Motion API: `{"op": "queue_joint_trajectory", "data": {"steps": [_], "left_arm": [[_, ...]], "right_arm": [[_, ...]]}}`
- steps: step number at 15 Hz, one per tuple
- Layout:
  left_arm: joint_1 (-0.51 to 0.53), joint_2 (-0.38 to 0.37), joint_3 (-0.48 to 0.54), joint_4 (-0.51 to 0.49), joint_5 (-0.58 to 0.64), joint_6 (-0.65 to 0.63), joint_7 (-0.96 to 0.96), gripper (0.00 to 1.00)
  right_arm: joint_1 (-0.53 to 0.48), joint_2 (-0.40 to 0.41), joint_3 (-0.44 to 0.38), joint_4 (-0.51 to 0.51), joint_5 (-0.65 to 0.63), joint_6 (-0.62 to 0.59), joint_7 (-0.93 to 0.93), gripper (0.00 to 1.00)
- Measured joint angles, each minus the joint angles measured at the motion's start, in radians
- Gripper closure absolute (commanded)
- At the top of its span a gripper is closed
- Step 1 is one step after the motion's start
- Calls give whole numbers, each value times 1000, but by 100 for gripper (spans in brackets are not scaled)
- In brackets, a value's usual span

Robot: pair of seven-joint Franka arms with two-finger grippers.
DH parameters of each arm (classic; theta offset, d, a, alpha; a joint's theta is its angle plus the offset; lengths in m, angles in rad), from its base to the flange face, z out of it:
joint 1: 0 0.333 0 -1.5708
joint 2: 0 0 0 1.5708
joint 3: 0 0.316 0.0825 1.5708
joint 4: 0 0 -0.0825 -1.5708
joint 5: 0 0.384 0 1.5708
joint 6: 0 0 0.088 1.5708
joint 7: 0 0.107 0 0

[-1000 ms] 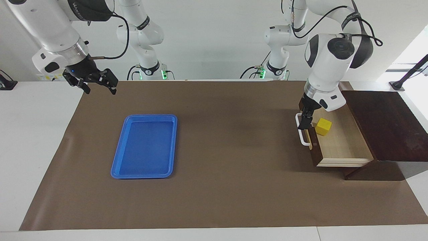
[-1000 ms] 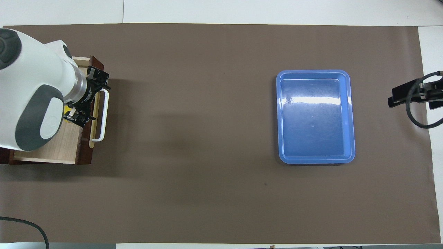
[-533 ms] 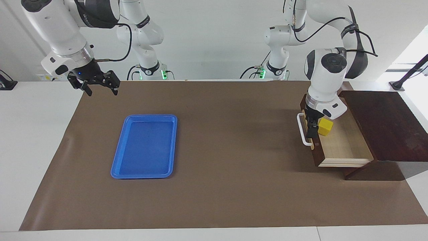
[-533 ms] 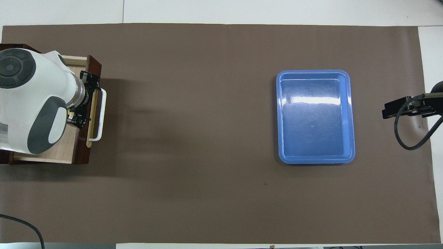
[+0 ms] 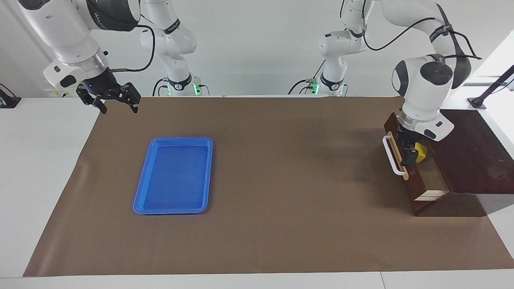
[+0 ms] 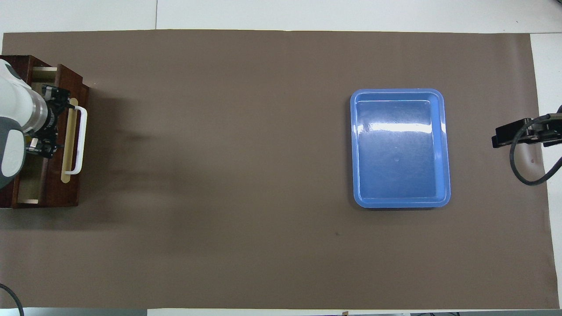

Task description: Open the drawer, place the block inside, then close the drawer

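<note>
The dark brown drawer (image 5: 413,188) is pushed most of the way into its dark wooden box (image 5: 474,152) at the left arm's end of the table, and a narrow strip of pale interior still shows. The yellow block (image 5: 421,153) lies inside the drawer, partly hidden by the left gripper. My left gripper (image 5: 407,155) is down at the drawer's front panel, just by the white handle (image 5: 390,154). In the overhead view the left gripper (image 6: 46,120) covers the block. My right gripper (image 5: 115,103) is open and empty, raised over the mat's edge at the right arm's end.
A flat blue tray (image 5: 173,139) lies on the brown mat toward the right arm's end and holds nothing. It also shows in the overhead view (image 6: 397,91). The right arm waits there.
The drawer slid from wide open to nearly shut, the left gripper moving with its front panel toward the box. The block went in with it. The right gripper only shifted slightly.
</note>
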Motion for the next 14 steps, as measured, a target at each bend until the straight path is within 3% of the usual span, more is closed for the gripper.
{"op": "queue_joint_trajectory", "data": {"steps": [4,9,11,14], "left_arm": [[65,7,2,0,0,28,49,0],[58,9,-11,-3,6,22,74,0],[36,8,-19,0,2,-17,104,0],[-5,-35,-34,16,-80,-127,310,0]], "right_arm": [[-1,10,-4,1,0,-20,0,0],[-2,12,-6,7,0,-37,0,0],[-2,12,-6,10,0,-37,0,0],[-2,12,-4,10,-1,-37,0,0]]}}
